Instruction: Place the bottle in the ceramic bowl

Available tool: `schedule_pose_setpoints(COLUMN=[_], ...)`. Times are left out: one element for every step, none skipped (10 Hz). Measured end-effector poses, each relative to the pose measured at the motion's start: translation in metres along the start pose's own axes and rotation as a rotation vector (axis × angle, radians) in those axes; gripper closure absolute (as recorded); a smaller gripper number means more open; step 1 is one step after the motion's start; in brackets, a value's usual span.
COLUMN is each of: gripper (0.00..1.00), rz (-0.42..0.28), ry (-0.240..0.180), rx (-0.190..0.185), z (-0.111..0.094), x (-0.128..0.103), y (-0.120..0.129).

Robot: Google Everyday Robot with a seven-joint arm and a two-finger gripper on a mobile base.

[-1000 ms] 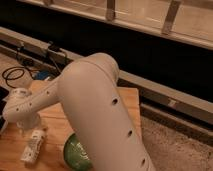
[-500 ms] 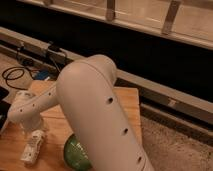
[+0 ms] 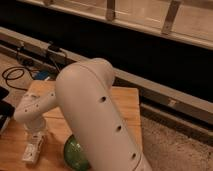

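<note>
The ceramic bowl (image 3: pixel 75 153), glossy dark green, sits on the wooden table (image 3: pixel 125 102) near the bottom edge of the camera view, partly hidden behind my thick white arm (image 3: pixel 97 115). Left of the bowl, my gripper (image 3: pixel 35 139) hangs from the wrist and points down at the tabletop. Directly under it lies a small white oblong thing with a pale face, which looks like the bottle (image 3: pixel 30 154). Gripper and bottle merge into one pale shape, so I cannot tell whether they touch. The bottle lies outside the bowl, about a hand's width to its left.
A black cable (image 3: pixel 15 76) coils on the floor beyond the table's far left corner, beside a blue object (image 3: pixel 42 76). A dark object (image 3: pixel 4 107) sits at the table's left edge. A long dark ledge and railing (image 3: pixel 150 85) run behind the table.
The wrist has settled lower over the white bottle. Bottle and bowl stay where they were.
</note>
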State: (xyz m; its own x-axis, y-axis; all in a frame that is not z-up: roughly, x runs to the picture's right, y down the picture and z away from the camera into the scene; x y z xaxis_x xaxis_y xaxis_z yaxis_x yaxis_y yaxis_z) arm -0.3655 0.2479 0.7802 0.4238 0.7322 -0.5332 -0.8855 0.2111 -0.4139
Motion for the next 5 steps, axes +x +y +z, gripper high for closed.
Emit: schedule_pose_setpoints(gripper=[0.62,0.74,0.82,0.91,0.98], rz=[-0.002,-0.002,-0.004,-0.001,0.004], ry=[-0.009,-0.025,-0.039,-0.053,-0.068], rx=[0.011,0.027,0.041,0.056,0.074], z=[-0.004,-0.016,-0.027,-0.039,-0.051], x=[0.0,0.0,-0.002,-0.005,-0.009], y=[0.0,-0.001,-0.003,-0.008,-0.015])
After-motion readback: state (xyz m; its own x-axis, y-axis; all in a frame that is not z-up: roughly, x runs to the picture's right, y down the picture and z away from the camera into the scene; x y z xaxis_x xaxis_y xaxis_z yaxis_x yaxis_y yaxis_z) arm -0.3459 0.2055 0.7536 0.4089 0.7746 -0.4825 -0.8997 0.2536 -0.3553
